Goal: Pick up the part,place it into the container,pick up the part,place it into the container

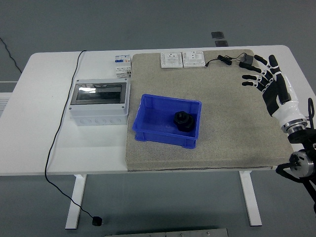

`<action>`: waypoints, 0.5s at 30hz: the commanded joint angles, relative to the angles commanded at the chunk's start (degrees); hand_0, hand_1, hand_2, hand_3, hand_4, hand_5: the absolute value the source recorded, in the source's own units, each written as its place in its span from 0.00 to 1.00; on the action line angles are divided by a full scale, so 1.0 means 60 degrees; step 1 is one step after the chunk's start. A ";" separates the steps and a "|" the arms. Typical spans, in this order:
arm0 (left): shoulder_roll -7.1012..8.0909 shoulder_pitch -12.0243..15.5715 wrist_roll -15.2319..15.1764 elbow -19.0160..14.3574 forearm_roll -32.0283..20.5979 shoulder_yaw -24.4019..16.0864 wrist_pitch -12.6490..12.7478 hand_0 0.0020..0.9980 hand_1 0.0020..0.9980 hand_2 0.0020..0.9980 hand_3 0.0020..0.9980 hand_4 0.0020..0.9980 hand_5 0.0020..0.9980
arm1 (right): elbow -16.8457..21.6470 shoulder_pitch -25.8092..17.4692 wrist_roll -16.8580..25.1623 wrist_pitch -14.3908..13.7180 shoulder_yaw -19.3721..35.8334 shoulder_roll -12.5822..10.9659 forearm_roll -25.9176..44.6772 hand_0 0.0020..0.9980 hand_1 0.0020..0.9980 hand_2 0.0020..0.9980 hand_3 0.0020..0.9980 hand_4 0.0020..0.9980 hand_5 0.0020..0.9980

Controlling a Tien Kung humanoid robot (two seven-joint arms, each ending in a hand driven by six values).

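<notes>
A blue container (148,123) sits on the grey mat (227,133) near its left side. A black round part (183,120) lies inside the container at its right end. My right hand (266,81) is over the mat's far right edge, fingers spread and empty, well away from the container. The left arm is out of view.
A grey electrical box with a clear lid (99,102) stands left of the container on the white table (44,143). Two white socket plates (182,59) and a black adapter with cable (245,61) lie at the mat's far edge. Small breaker parts (123,65) sit behind the box.
</notes>
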 joint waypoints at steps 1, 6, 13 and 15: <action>0.0006 0.0002 -0.0004 0.0000 0.0052 -0.0055 0.0002 0.72 0.65 0.74 0.54 0.52 0.37 | -0.0010 -0.0015 -0.0002 0.0020 -0.0001 0.0006 0.0386 0.59 0.71 0.78 0.87 1.00 0.92; 0.0018 -0.0006 -0.0028 0.0000 0.0164 -0.0155 0.0015 0.72 0.64 0.73 0.54 0.51 0.35 | -0.0075 -0.0122 0.0019 0.0103 0.0063 -0.0021 0.1777 0.62 0.72 0.78 0.83 1.00 0.94; -0.0017 -0.0005 0.0016 0.0000 0.0390 -0.0218 -0.0040 0.72 0.64 0.72 0.54 0.51 0.34 | -0.0099 -0.0197 0.0010 0.0215 0.0071 -0.0067 0.3185 0.62 0.73 0.77 0.80 1.00 1.00; -0.0028 0.0003 0.0022 0.0000 0.0456 -0.0222 -0.0068 0.72 0.64 0.72 0.54 0.51 0.34 | -0.0101 -0.0230 -0.0003 0.0242 0.0097 -0.0065 0.3299 0.62 0.73 0.77 0.80 1.00 1.00</action>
